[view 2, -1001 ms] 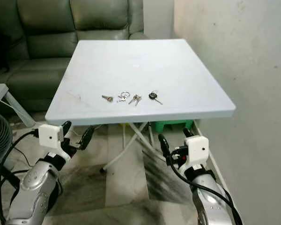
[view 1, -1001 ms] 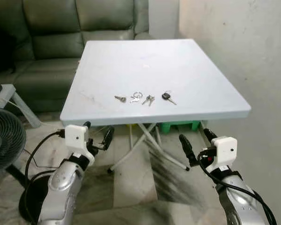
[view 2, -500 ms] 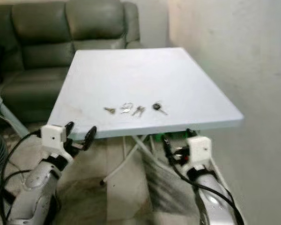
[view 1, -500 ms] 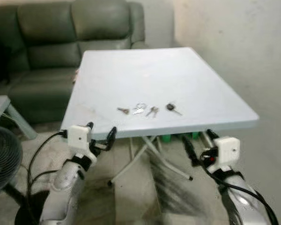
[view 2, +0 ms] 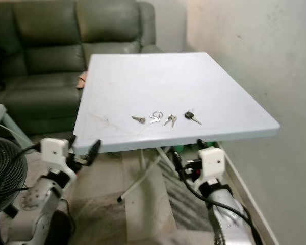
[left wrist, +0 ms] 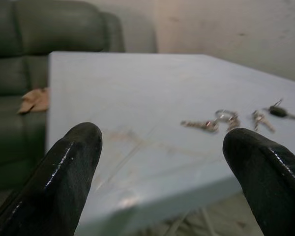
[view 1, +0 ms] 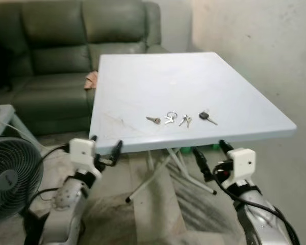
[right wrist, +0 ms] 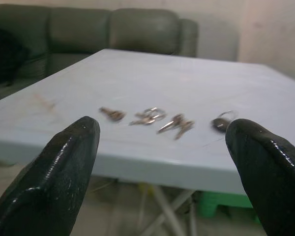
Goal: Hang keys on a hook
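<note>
Several small keys lie in a row near the front edge of a pale blue folding table [view 1: 143,76]: a single key [view 1: 153,120], a ring with keys [view 1: 171,117], a pair of keys [view 1: 185,121] and a black-headed key [view 1: 206,117]. Both arms are held low in front of the table. My left gripper [view 1: 104,148] is open just above the table's front left edge. My right gripper [view 1: 210,155] is open just in front of the table edge, short of the black-headed key. In the right wrist view the keys [right wrist: 150,116] lie on the tabletop between the open fingertips [left wrist: 71,162].
A dark green sofa [view 1: 56,46] stands behind the table with a brown cloth [view 1: 91,79] on its seat. A black floor fan [view 1: 10,176] is at my left. A plastered wall [view 1: 255,51] runs along the right. Table legs [view 1: 158,171] cross underneath.
The camera has shifted, so the table and keys sit further right in the picture and more of the fan is in view. Both grippers stay open above table height.
</note>
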Controlling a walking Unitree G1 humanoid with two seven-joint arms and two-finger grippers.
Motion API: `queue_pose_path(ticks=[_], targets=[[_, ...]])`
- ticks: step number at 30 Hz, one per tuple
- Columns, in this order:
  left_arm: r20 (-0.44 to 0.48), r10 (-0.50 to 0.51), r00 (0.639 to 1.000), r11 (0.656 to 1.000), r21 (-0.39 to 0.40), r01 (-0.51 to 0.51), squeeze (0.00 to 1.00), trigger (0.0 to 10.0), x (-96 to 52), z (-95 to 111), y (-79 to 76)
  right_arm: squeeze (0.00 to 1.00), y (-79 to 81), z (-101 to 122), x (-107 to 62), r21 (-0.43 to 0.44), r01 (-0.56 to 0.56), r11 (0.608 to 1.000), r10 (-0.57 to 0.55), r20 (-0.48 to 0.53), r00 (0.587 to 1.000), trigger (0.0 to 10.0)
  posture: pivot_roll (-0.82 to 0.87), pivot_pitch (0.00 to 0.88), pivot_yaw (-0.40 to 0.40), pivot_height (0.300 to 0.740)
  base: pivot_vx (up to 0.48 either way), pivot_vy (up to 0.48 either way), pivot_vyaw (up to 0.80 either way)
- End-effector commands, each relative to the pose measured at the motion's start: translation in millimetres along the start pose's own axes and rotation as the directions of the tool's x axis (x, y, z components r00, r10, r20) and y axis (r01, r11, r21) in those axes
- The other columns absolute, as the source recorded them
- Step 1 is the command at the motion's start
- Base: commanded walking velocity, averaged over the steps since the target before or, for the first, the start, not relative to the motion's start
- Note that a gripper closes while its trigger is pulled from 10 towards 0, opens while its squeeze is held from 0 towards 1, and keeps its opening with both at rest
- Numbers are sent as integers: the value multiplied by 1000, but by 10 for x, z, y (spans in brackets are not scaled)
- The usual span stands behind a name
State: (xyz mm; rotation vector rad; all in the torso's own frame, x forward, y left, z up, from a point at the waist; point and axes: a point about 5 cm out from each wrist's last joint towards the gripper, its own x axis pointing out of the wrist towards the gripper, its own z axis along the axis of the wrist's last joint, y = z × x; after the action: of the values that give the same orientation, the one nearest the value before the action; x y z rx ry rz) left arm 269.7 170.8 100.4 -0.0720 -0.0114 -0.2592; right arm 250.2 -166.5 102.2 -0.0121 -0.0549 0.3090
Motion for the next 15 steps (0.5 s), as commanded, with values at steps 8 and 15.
queue_pose_path(ticks=[8,15], targets=[[15,-20,1000,1000,3,20,0,10000,38,30,-88,0,-67,56,-1,-13,7,1000,-7,10,1000,10000,-40,0,14,740,465,0,0],[20,-22,1000,1000,-2,22,0,10000,31,30,-102,0,-63,55,-6,-14,6,1000,-6,7,1000,10000,-41,0,13,740,472,0,0]])
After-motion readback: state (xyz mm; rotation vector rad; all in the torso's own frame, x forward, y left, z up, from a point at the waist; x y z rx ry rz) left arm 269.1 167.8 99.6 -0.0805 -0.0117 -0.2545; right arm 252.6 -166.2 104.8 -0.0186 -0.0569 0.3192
